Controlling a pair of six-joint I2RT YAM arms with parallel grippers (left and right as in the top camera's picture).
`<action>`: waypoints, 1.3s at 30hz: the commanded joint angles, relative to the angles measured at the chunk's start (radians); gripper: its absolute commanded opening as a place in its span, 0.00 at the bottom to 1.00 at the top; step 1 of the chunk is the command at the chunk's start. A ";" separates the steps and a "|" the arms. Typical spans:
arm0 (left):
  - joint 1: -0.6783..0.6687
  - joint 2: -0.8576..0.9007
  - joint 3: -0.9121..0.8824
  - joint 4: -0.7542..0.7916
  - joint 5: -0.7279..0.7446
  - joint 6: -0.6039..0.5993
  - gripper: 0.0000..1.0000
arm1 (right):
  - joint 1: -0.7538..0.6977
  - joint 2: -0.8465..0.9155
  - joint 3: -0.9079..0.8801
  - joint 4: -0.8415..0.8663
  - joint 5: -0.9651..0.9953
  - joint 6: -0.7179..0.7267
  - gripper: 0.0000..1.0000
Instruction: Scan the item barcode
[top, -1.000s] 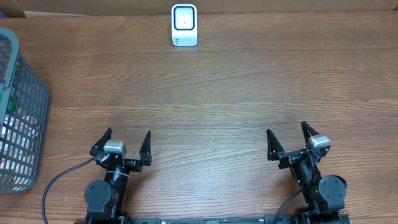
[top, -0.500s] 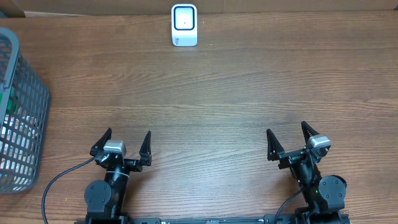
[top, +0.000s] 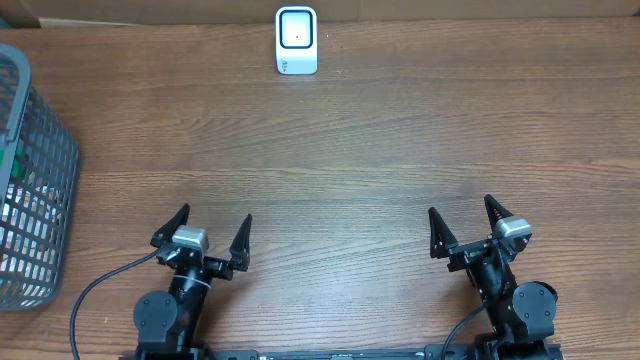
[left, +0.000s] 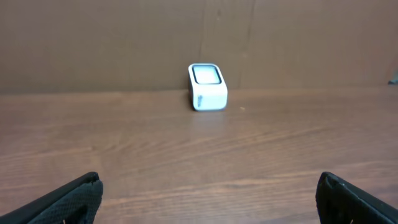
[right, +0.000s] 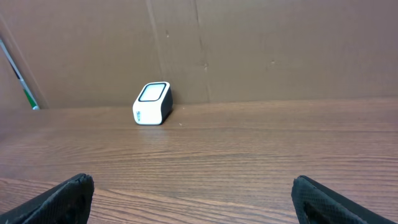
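A white barcode scanner (top: 297, 41) with a dark window stands at the far edge of the wooden table, also seen as the scanner (left: 208, 86) ahead in the left wrist view and the scanner (right: 152, 103) in the right wrist view. My left gripper (top: 212, 232) rests near the front left, open and empty. My right gripper (top: 463, 226) rests near the front right, open and empty too. A grey wire basket (top: 35, 180) at the left edge holds items with white and green showing through the mesh; no barcode can be made out.
A brown cardboard wall (left: 124, 43) backs the table behind the scanner. Bare wood lies between the grippers and the scanner. A black cable (top: 95, 290) runs from the left arm's base.
The left gripper has shifted slightly to the right and turned a little. The right arm, scanner and basket have not moved.
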 joint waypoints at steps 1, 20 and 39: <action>-0.006 0.000 0.130 -0.068 0.009 -0.003 1.00 | 0.005 -0.011 -0.011 0.004 -0.002 0.004 1.00; -0.006 0.522 0.846 -0.583 0.083 0.049 1.00 | 0.005 -0.011 -0.011 0.004 -0.002 0.004 1.00; -0.006 1.104 1.268 -0.929 0.352 -0.030 1.00 | 0.005 -0.011 -0.011 0.004 -0.002 0.004 1.00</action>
